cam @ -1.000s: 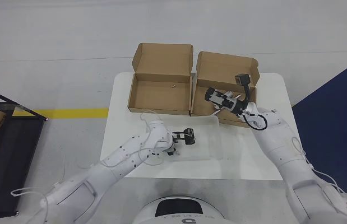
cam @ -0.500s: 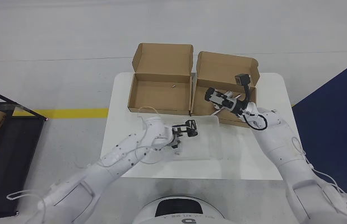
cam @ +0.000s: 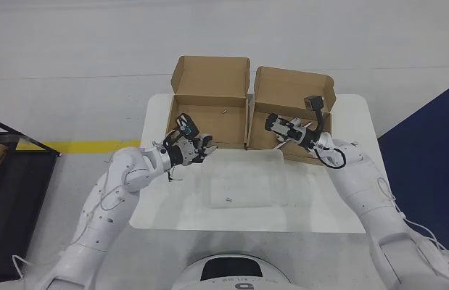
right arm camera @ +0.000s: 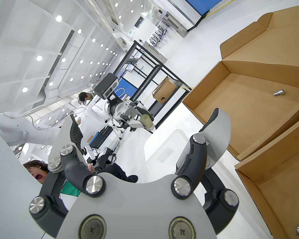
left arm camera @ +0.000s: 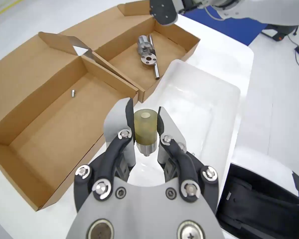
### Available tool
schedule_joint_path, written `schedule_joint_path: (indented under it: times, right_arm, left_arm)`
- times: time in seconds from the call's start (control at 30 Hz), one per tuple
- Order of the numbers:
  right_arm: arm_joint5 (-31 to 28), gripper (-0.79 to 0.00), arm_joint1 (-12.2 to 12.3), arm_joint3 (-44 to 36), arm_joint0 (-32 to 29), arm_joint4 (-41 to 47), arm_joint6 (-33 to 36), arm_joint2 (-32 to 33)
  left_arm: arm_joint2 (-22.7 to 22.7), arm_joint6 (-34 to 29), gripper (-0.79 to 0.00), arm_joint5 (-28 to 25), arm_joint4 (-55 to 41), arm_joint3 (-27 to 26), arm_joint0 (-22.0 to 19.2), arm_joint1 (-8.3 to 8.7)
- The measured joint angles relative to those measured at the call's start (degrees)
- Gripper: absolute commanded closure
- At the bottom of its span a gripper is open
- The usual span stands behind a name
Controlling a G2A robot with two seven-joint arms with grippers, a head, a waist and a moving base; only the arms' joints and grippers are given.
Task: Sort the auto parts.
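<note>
My left gripper [cam: 201,147] is shut on a yellowish cylindrical part [left arm camera: 144,128] with a metal stub at one end. It hangs over the front edge of the left cardboard box [cam: 182,123], between that box and the clear tray [cam: 260,174]. One small bolt [left arm camera: 73,93] lies in the left box. The right cardboard box [left arm camera: 179,43] holds a metal flange and rod [left arm camera: 147,52]. My right gripper [cam: 273,125] stands open above the right box's left half, with nothing between its fingers [right arm camera: 76,130].
A tiny screw [cam: 228,200] lies on the tray's floor. Both boxes stand side by side at the table's far edge with their lids folded back. The white table [cam: 333,196] has bare room to the right of the tray.
The left arm has risen out of the tray and swung left and back to the left box's front edge, carrying the yellowish part. The right arm has not moved.
</note>
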Motion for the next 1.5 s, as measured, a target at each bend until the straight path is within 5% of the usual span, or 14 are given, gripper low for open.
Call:
schedule_joint_path:
  times: [0.63,0.77,0.9,1.03,1.17,1.3,1.5]
  right_arm:
    - [0.0,-0.785,0.0,0.0,0.0,0.0,0.0,0.0]
    - [0.0,-0.785,0.0,0.0,0.0,0.0,0.0,0.0]
    - [0.0,-0.785,0.0,0.0,0.0,0.0,0.0,0.0]
    - [0.0,-0.785,0.0,0.0,0.0,0.0,0.0,0.0]
    - [0.0,-0.785,0.0,0.0,0.0,0.0,0.0,0.0]
    - [0.0,-0.785,0.0,0.0,0.0,0.0,0.0,0.0]
    - [0.0,-0.785,0.0,0.0,0.0,0.0,0.0,0.0]
  left_arm:
    - [-0.3,0.8,0.0,-0.5,-2.5,0.6,0.8,0.02]
    - [-1.9,-1.1,0.0,-10.1,-22.5,7.8,-1.0,0.42]
    - [-1.5,-9.6,0.0,-15.5,-54.4,14.7,-4.4,1.4]
    - [-0.5,-24.7,0.0,-12.2,-87.5,17.4,-7.3,2.6]
    - [-0.8,-40.8,0.0,-0.2,-116.5,18.4,-9.2,2.59]
    - [-0.1,-48.8,0.0,7.6,-129.6,20.5,-10.5,1.62]
    - [-0.1,-48.9,0.0,7.8,-129.9,20.6,-10.5,1.61]
